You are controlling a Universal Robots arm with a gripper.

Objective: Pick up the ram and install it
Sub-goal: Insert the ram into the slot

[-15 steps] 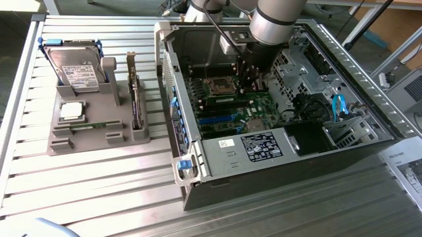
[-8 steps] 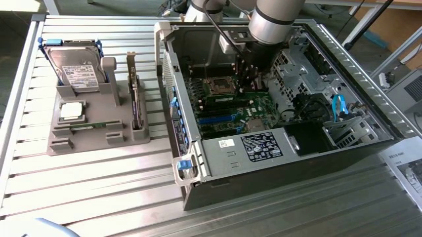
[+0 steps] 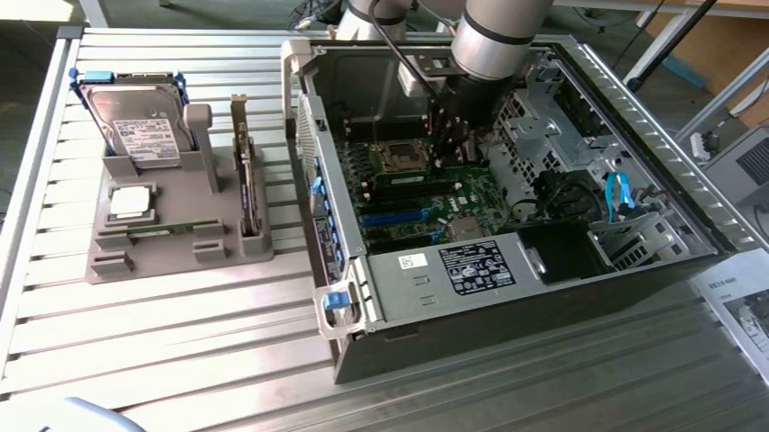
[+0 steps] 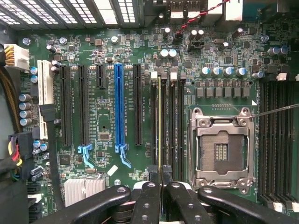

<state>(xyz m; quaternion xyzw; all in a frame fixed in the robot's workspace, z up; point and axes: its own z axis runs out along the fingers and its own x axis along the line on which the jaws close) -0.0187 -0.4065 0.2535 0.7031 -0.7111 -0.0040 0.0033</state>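
The ram [image 4: 159,121] shows edge-on in the wrist view as a thin pale-green strip. It stands upright over the black memory slots [image 4: 174,126] beside the empty CPU socket [image 4: 223,149]. My gripper [image 4: 159,175] is shut on the near end of the ram, with a black finger [image 4: 148,196] pressed to each side. In the exterior view the arm reaches down into the open computer case, and the gripper [image 3: 451,148] hangs just above the motherboard [image 3: 481,193]. Whether the ram is seated in a slot cannot be told.
The open case [image 3: 625,297] has tall walls around the arm. A blue expansion slot [image 4: 119,109] and black slots lie beside the memory slots. At the exterior view's left, a grey fixture [image 3: 168,243] holds a silver hard drive [image 3: 135,126] and an upright card [image 3: 247,180].
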